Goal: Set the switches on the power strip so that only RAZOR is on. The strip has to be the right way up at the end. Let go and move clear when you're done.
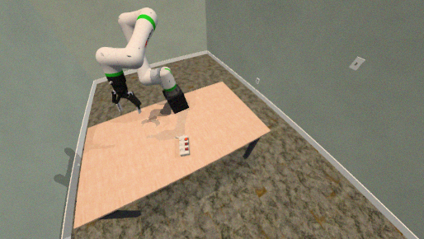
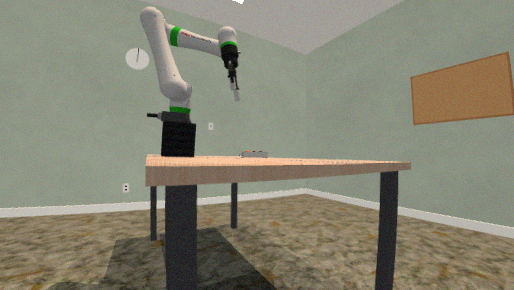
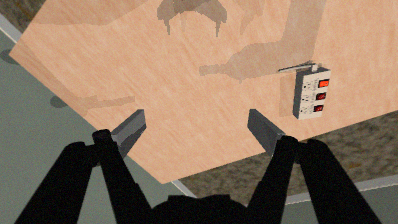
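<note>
A white power strip (image 1: 184,146) lies flat on the wooden table (image 1: 165,144), switches facing up, near the middle of the table's front edge. In the wrist view the power strip (image 3: 311,93) shows three red rocker switches in a row; the top one looks brighter than the other two. It also shows as a low shape on the table top in the exterior view (image 2: 254,154). My gripper (image 1: 126,103) is open and empty, high above the table's far left part, well away from the strip. Its fingers stand wide apart in the wrist view. The switch labels are too small to read.
The robot's black base (image 1: 176,100) stands on the table's far side. The table edge and the floor lie right below my fingers in the wrist view. Walls stand close behind and to the left of the table.
</note>
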Robot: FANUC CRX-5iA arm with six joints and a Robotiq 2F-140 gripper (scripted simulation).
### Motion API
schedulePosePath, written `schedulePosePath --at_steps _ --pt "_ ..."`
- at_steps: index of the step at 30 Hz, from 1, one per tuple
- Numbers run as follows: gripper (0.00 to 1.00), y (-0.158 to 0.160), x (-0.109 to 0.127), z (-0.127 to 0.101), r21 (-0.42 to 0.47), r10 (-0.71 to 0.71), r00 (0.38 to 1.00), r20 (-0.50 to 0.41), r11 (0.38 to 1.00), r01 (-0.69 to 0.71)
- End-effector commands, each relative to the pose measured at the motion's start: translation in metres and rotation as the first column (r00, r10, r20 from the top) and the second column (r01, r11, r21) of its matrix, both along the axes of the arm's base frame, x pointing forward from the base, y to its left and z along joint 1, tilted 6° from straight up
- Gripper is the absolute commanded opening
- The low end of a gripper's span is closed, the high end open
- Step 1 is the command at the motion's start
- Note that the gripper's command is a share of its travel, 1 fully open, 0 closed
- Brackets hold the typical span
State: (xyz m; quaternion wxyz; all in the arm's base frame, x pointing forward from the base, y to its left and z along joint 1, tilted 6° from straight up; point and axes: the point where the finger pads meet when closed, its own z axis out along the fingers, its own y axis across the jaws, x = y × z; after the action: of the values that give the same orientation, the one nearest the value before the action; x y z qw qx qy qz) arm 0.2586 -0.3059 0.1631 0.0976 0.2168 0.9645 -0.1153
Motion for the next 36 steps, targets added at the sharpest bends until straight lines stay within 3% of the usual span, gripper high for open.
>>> schedulePosePath --at_steps 1,2,3,4,7,8,10,11,14,15,18,19,21,22,25,26,28,29,31,32,35,36 --pt "1.0 0.007 0.035 -0.01 0.015 0.088 0.995 -0.05 0.996 -0.088" --pt "1.0 0.018 0.059 -0.018 0.025 0.157 0.984 -0.083 0.988 -0.155" --pt "1.0 0.018 0.059 -0.018 0.025 0.157 0.984 -0.083 0.988 -0.155" --pt "1.0 0.031 0.084 -0.028 0.036 0.229 0.966 -0.117 0.973 -0.227" --pt "1.0 0.031 0.084 -0.028 0.036 0.229 0.966 -0.117 0.973 -0.227" --pt "1.0 0.046 0.109 -0.04 0.049 0.303 0.941 -0.152 0.953 -0.299" --pt "1.0 0.046 0.109 -0.04 0.049 0.303 0.941 -0.152 0.953 -0.299" --pt "1.0 0.063 0.133 -0.053 0.065 0.376 0.907 -0.187 0.926 -0.371" --pt "1.0 0.064 0.134 -0.054 0.065 0.376 0.907 -0.187 0.926 -0.371" --pt "1.0 0.083 0.158 -0.069 0.082 0.448 0.866 -0.221 0.894 -0.441" --pt "1.0 0.083 0.158 -0.069 0.082 0.448 0.866 -0.221 0.894 -0.441" --pt "1.0 0.105 0.18 -0.085 0.101 0.514 0.819 -0.254 0.856 -0.506" --pt "1.0 0.105 0.18 -0.085 0.101 0.514 0.819 -0.254 0.856 -0.506" --pt "1.0 0.125 0.197 -0.101 0.121 0.575 0.767 -0.284 0.815 -0.567" --pt "1.0 0.127 0.199 -0.102 0.121 0.575 0.767 -0.284 0.815 -0.567" --pt "1.0 0.15 0.216 -0.12 0.142 0.63 0.712 -0.311 0.771 -0.62" --pt "1.0 0.15 0.216 -0.12 0.142 0.63 0.712 -0.311 0.771 -0.62" --pt "1.0 0.171 0.23 -0.137 0.162 0.676 0.655 -0.336 0.727 -0.667" --pt "1.0 0.172 0.23 -0.137 0.162 0.676 0.655 -0.336 0.727 -0.667" --pt "1.0 0.193 0.241 -0.154 0.182 0.716 0.6 -0.358 0.684 -0.707" --pt "1.0 0.194 0.242 -0.155 0.182 0.716 0.6 -0.358 0.684 -0.707" --pt "1.0 0.213 0.251 -0.171 0.2 0.747 0.548 -0.376 0.643 -0.74"
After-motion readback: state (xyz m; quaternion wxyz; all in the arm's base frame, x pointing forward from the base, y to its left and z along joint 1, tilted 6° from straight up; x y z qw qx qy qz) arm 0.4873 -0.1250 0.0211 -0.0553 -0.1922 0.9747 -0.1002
